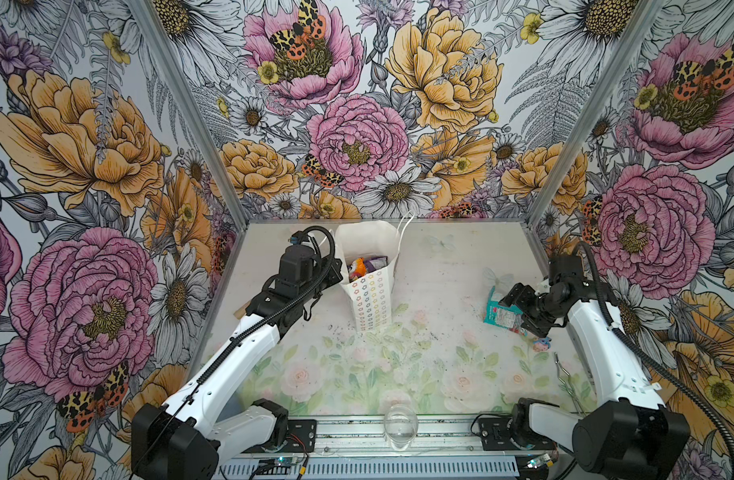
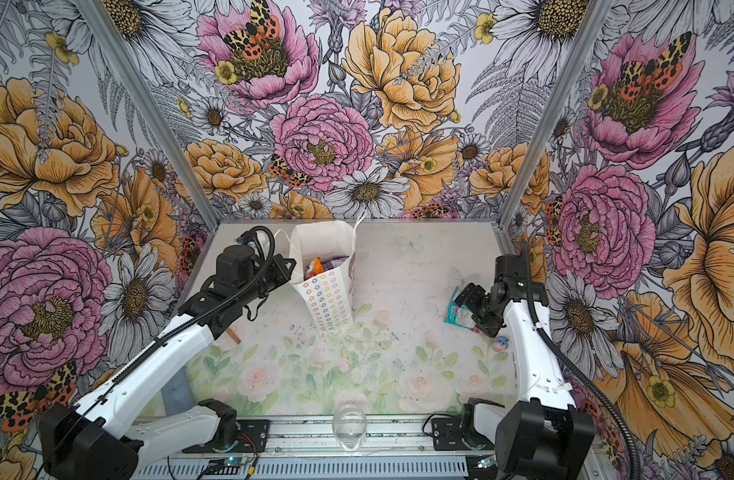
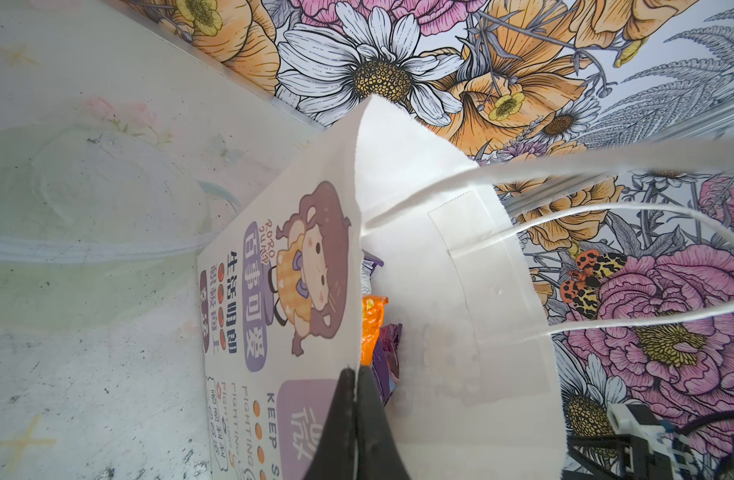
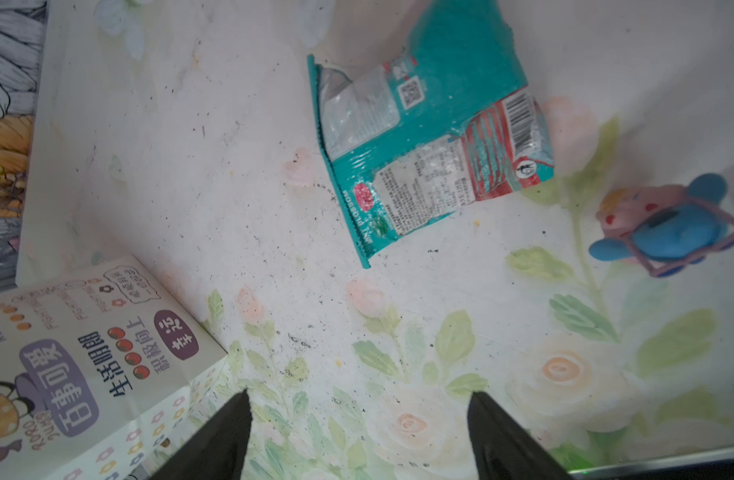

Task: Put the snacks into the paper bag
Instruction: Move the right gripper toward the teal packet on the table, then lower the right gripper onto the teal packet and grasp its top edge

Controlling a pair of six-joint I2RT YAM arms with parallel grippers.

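Note:
The white paper bag (image 1: pixel 371 299) (image 2: pixel 327 299) stands upright near the back of the table, its mouth open. Inside it lie an orange snack (image 3: pixel 371 324) and a purple snack (image 3: pixel 390 353), both also visible from above (image 1: pixel 365 266). My left gripper (image 3: pixel 357 374) is shut on the bag's (image 3: pixel 440 291) left rim, one finger outside and one inside. A teal snack (image 1: pixel 500 313) (image 4: pixel 423 141) lies flat on the table at the right. My right gripper (image 1: pixel 519 311) (image 4: pixel 359 399) hovers open just over it, nothing between its fingers.
A clear glass (image 1: pixel 400 428) stands at the front edge. A small pink-and-blue toy (image 4: pixel 664 224) lies close to the teal snack. A wooden piece (image 2: pixel 233 336) shows under my left arm. A thin metal wire (image 1: pixel 564 374) lies by the right wall.

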